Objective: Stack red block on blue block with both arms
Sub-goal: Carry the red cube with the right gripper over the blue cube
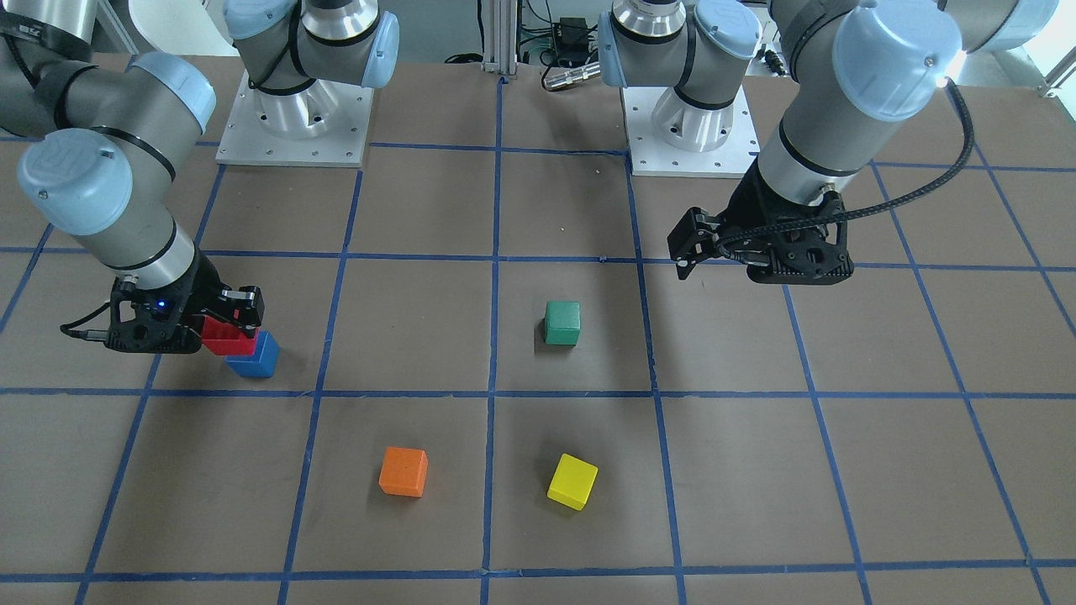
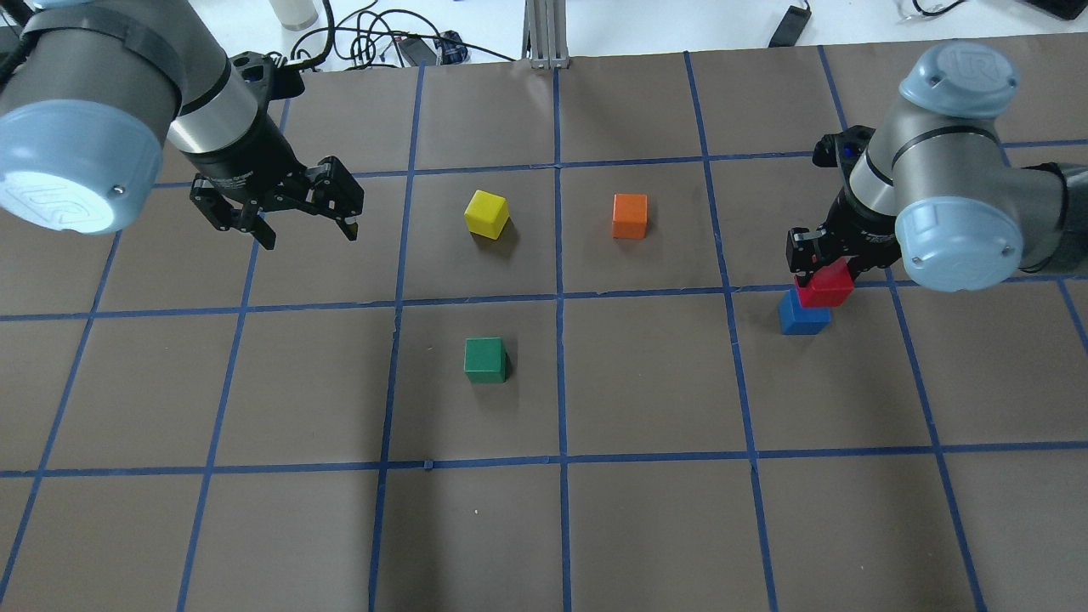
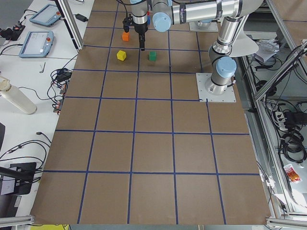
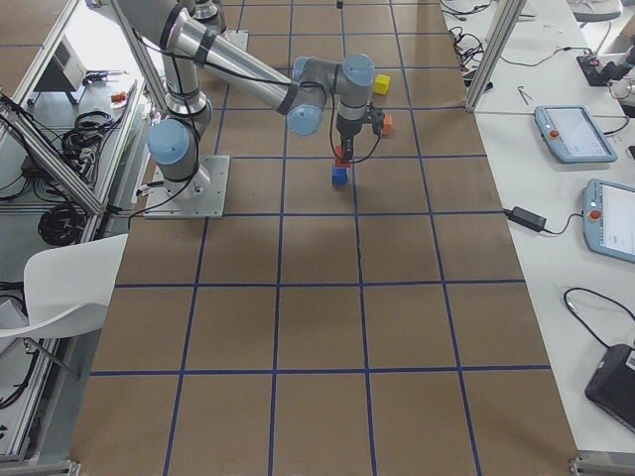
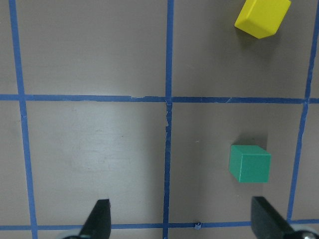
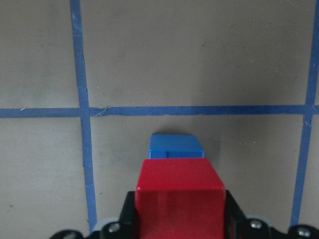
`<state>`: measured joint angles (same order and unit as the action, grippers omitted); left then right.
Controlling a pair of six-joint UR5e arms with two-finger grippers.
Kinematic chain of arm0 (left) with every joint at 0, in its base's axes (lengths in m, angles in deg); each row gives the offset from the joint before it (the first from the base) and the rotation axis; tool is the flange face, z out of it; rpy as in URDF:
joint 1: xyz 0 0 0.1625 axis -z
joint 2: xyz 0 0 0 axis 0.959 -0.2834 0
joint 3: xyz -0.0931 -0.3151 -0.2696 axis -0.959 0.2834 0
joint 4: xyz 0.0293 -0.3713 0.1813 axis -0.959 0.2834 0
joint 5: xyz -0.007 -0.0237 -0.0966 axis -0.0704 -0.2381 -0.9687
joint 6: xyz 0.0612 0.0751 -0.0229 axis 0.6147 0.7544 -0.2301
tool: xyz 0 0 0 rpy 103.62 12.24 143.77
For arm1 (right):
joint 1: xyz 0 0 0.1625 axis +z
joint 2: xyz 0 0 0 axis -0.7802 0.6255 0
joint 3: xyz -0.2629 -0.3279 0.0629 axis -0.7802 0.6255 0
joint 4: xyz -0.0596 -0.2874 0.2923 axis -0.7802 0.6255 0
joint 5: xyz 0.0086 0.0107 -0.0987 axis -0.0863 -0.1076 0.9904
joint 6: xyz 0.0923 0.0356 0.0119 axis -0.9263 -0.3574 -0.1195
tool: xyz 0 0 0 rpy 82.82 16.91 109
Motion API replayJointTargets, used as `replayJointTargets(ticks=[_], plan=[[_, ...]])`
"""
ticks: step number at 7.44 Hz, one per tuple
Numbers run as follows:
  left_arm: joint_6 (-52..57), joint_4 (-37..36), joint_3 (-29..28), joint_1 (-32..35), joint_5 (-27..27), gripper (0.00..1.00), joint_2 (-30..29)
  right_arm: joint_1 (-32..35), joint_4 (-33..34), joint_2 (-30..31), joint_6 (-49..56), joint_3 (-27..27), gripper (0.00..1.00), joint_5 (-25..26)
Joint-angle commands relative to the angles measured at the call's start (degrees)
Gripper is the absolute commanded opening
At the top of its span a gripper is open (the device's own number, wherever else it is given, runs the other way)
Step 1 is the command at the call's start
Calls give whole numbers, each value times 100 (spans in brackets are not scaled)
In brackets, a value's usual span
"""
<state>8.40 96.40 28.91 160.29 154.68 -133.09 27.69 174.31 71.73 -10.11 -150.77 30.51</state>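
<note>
My right gripper [image 2: 826, 274] is shut on the red block [image 2: 824, 286], at the right of the overhead view. The red block is right over the blue block [image 2: 801, 316], a little off its middle. I cannot tell whether the two touch. In the right wrist view the red block [image 6: 179, 191] sits between the fingers, with the blue block [image 6: 175, 146] showing just beyond it. In the front view both show at the left: the red block [image 1: 225, 339] and the blue block [image 1: 256, 359]. My left gripper [image 2: 310, 231] is open and empty, held above the table far from both blocks.
A green block [image 2: 485, 359], a yellow block [image 2: 487, 213] and an orange block [image 2: 630, 216] lie apart in the middle squares of the brown table [image 2: 646, 510] with its blue tape grid. The green block [image 5: 250, 163] and yellow block [image 5: 261, 17] lie to the right of my left gripper in the overhead view.
</note>
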Motion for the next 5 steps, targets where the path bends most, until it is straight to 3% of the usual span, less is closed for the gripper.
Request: replayJointTargets(ticks=[1, 5], plan=[[0, 0, -2, 0, 0, 100, -6, -5, 1, -53, 52, -78, 0, -4], [0, -9, 7, 0, -9, 100, 2, -5, 361, -62, 96, -306, 0, 13]])
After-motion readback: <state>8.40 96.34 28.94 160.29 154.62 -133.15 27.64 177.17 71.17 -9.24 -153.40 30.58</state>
